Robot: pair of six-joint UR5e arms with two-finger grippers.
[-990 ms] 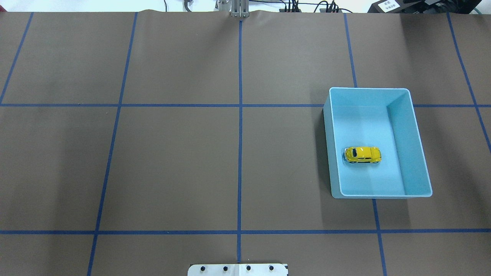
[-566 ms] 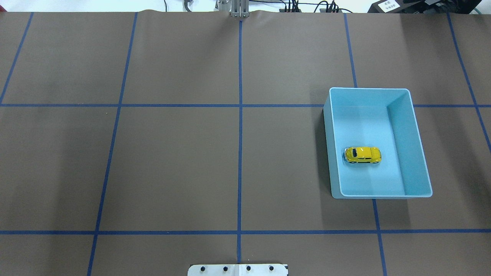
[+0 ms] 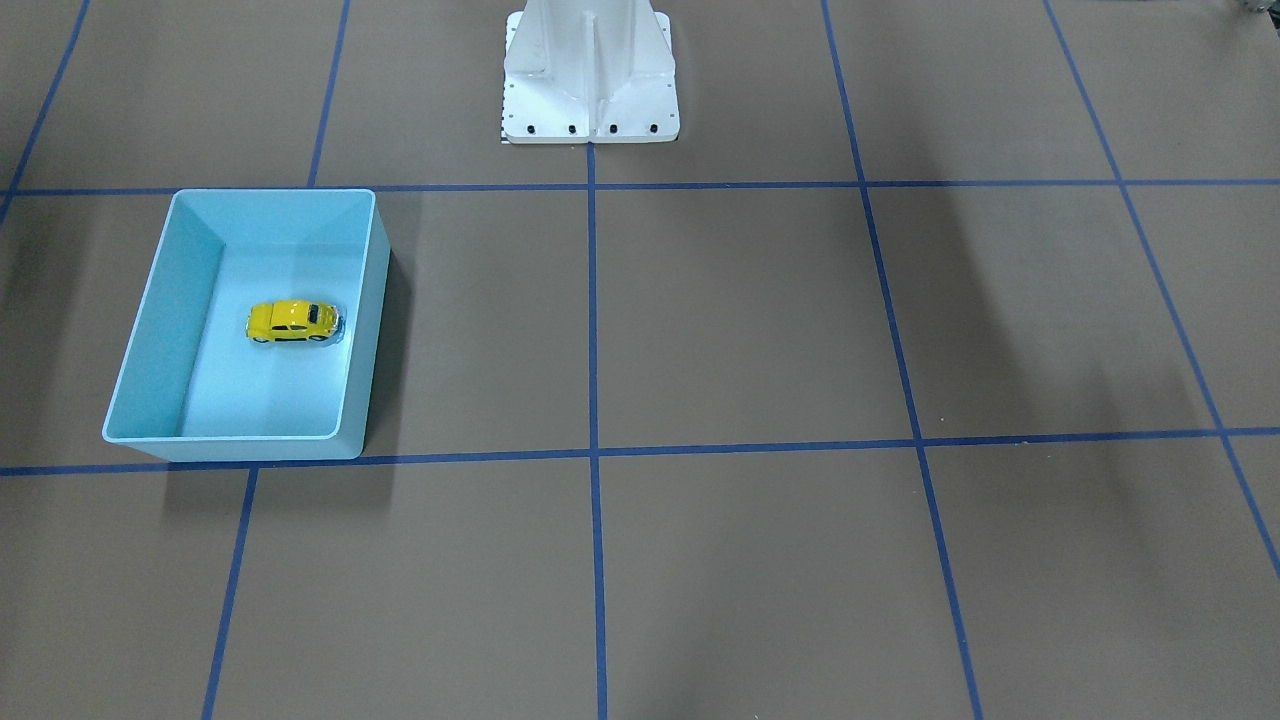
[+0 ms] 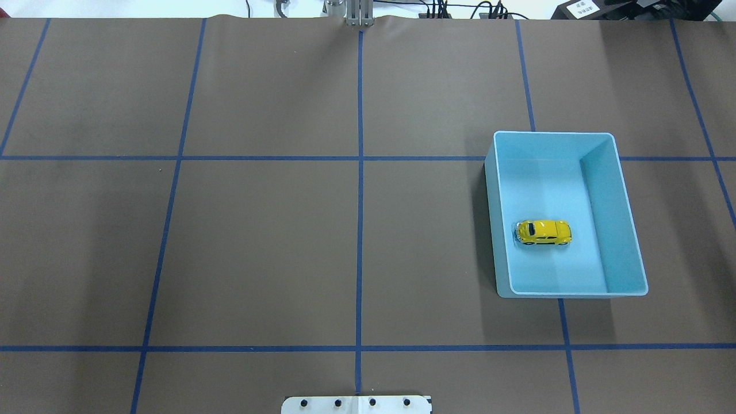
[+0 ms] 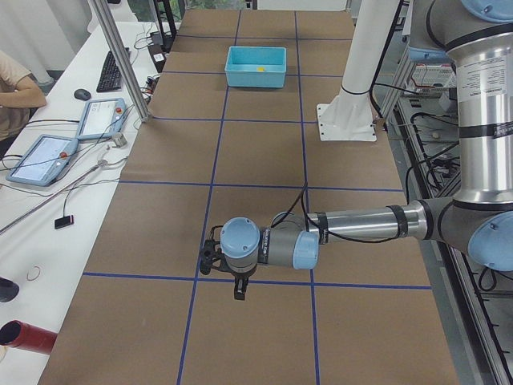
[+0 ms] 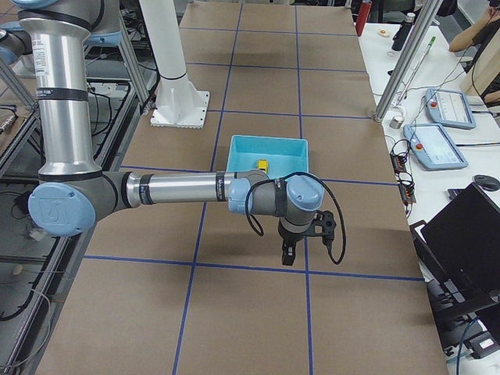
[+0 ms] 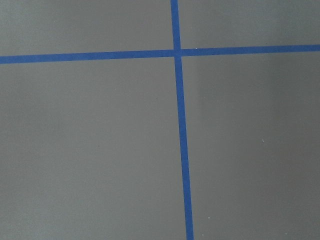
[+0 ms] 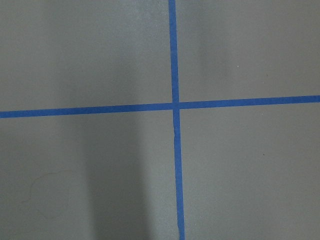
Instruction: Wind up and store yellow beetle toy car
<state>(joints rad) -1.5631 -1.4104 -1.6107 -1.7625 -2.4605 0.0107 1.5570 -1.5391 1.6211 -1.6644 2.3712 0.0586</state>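
Observation:
The yellow beetle toy car stands on its wheels inside the light blue bin on the table's right half. It also shows in the front view in the bin. My left gripper hangs low over the mat, far from the bin, and shows only in the left side view; I cannot tell if it is open. My right gripper hangs over the mat just beyond the bin, only in the right side view; I cannot tell if it is open or closed. Both wrist views show only mat and tape.
The brown mat carries a grid of blue tape lines. The white robot pedestal stands at the robot's edge. Side benches hold teach pendants, a keyboard and metal posts.

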